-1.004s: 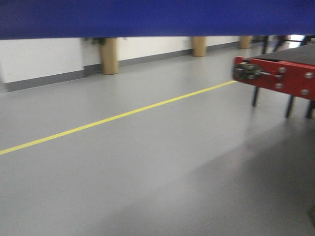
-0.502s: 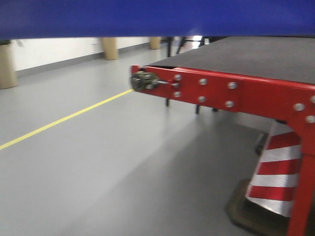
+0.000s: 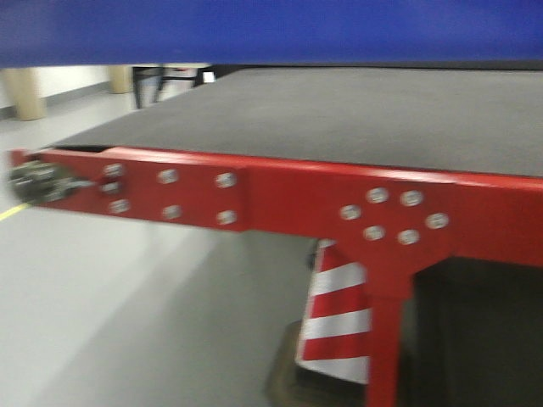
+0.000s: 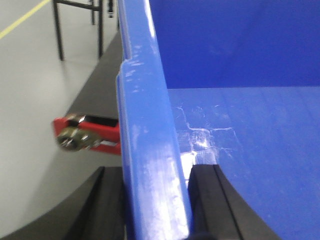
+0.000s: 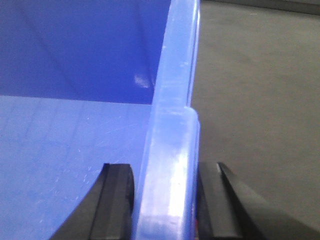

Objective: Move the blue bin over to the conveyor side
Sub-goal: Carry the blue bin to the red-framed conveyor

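left gripper (image 4: 156, 202): clamped on blue bin (image 4: 250, 140) rim
right gripper (image 5: 167, 205): clamped on opposite rim
conveyor side (image 5: 255, 100): below right gripper, outside bin wall

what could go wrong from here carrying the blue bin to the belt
1. The left gripper and right gripper pinch only the glossy rim of the blue bin between their jaws; it might slip or tilt.
2. The bin's left wall sits close to the red frame end of the conveyor belt; set down here, it might overhang.
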Controlling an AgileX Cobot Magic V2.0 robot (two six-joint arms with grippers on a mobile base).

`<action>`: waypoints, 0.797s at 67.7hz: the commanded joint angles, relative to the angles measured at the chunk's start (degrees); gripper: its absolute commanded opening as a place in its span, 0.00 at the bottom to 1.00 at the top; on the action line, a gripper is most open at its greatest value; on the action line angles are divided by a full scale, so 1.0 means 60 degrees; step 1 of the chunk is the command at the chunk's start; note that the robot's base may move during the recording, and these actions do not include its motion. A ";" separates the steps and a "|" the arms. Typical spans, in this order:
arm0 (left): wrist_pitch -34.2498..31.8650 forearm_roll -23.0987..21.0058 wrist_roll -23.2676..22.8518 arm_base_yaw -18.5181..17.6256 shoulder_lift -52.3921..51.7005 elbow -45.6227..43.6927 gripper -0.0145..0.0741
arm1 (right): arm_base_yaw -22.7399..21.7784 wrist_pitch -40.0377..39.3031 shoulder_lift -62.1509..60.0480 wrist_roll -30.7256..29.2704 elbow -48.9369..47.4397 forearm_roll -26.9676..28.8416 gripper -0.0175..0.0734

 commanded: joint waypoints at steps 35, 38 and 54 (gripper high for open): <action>-0.1061 0.0208 0.0277 0.0016 -0.0144 -0.0155 0.14 | -0.0050 -0.1237 -0.0201 -0.0318 -0.0196 -0.0836 0.10; -0.1061 0.0208 0.0277 0.0016 -0.0144 -0.0155 0.14 | -0.0050 -0.1237 -0.0201 -0.0318 -0.0196 -0.0836 0.10; -0.1061 0.0208 0.0277 0.0016 -0.0144 -0.0155 0.14 | -0.0050 -0.1237 -0.0201 -0.0318 -0.0196 -0.0836 0.10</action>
